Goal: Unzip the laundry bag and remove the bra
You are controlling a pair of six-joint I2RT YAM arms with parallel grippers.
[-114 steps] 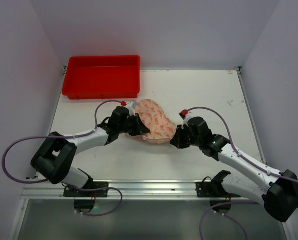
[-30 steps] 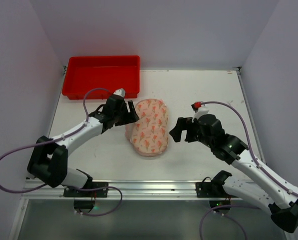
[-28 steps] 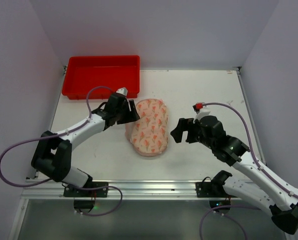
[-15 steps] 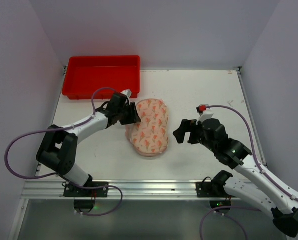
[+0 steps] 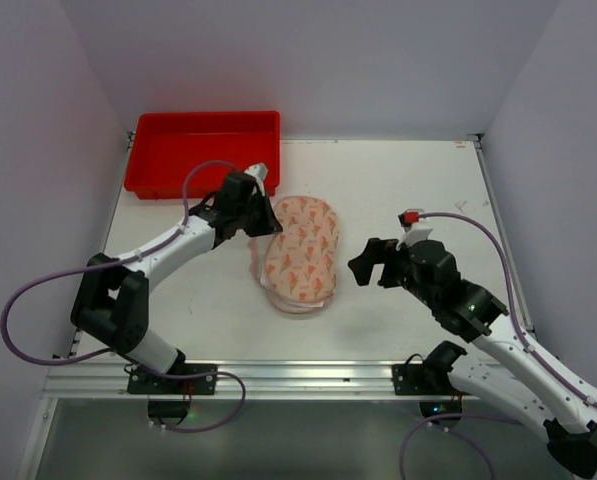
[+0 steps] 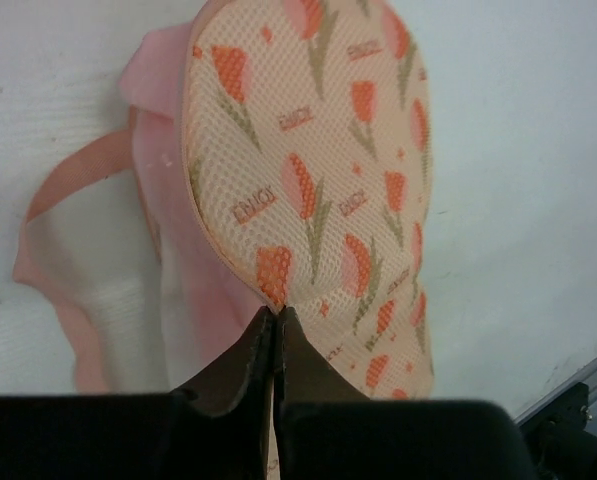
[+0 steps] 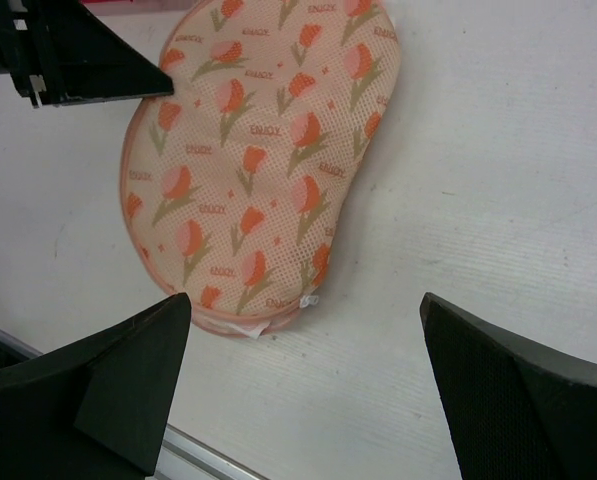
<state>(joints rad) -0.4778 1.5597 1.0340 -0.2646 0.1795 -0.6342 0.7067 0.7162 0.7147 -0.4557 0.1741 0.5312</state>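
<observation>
Right claw (image 7: 306, 318) hangs over the worktop (image 5: 418, 190) just right of the laundry bag, fingers spread wide, holding nothing. It's backed off a touch to the right versus half a second ago. The laundry bag's tulip print carries a tiny repeated word, maybe "ENJOY", too small to be sure. Left wrist view shows what the top one hides: left claw (image 6: 276, 320) pressed together, pinching the laundry bag's rim, pink fabric crumpled beside it. Red tray (image 5: 203, 150) sits far left.
</observation>
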